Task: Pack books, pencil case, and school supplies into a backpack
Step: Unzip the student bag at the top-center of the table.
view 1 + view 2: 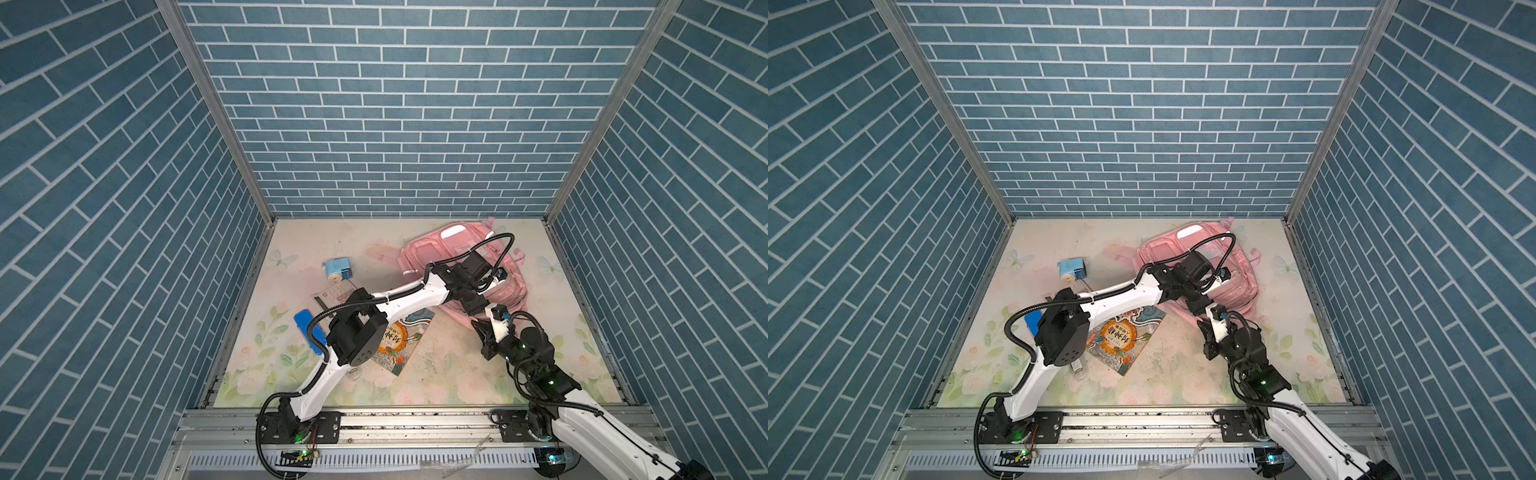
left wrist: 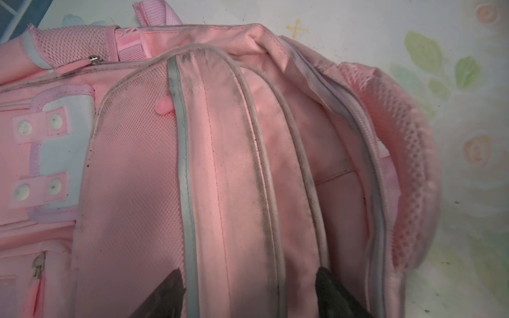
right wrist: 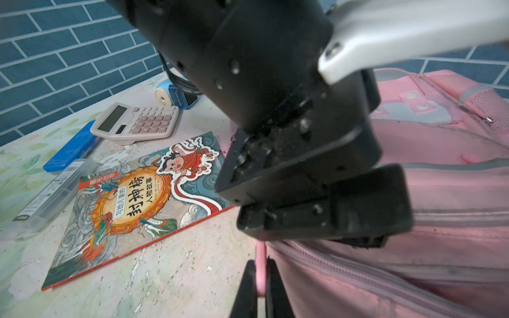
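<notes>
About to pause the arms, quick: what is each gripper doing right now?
Left gripper: open, jaws spread over the backpack.
Right gripper: shut on the backpack's pink pull tab.

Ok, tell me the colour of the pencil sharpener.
The pencil sharpener is light blue with a cream round end. It shows best in a top view.

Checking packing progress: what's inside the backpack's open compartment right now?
In the left wrist view the backpack gapes open, showing only pink lining; no item shows inside. Its depths are hidden by the front flap. The book, calculator and sharpener lie outside it.
</notes>
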{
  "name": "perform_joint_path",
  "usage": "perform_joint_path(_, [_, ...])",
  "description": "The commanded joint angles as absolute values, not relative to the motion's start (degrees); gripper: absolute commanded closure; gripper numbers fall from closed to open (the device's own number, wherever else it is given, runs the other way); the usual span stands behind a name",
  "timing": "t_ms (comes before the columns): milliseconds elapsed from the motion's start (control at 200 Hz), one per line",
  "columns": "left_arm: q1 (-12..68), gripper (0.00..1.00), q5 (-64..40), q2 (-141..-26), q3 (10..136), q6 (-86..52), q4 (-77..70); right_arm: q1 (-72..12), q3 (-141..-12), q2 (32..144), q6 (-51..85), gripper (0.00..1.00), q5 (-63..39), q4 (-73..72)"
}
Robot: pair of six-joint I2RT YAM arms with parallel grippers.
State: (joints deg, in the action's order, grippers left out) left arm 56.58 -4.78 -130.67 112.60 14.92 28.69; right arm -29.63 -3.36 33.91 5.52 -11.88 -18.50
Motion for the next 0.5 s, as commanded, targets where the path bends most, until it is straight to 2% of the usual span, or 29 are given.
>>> perform_joint_path(0, [58.49, 0.23, 3.91, -133.45, 113.85, 16.77, 30.20, -29.97, -4.03, 31.72, 3.66, 1.00, -12.91, -24.45])
perform_joint_path(315, [60.08, 0.26, 19.25, -138.22, 117.24, 15.14, 32.08, -30.08, -3.25, 29.97, 3.52, 1.00, -12.75, -23.56])
perform_joint_path(400, [60.03, 0.41, 20.82, -138.70, 118.65, 14.14, 32.34, -30.06, -3.08, 29.84, 3.67, 1.00, -12.74, -23.31])
perform_joint_path(495, [59.81, 0.74, 20.12, -138.56, 120.69, 12.73, 32.45, -30.06, -3.14, 29.71, 4.12, 1.00, -11.49, -22.69])
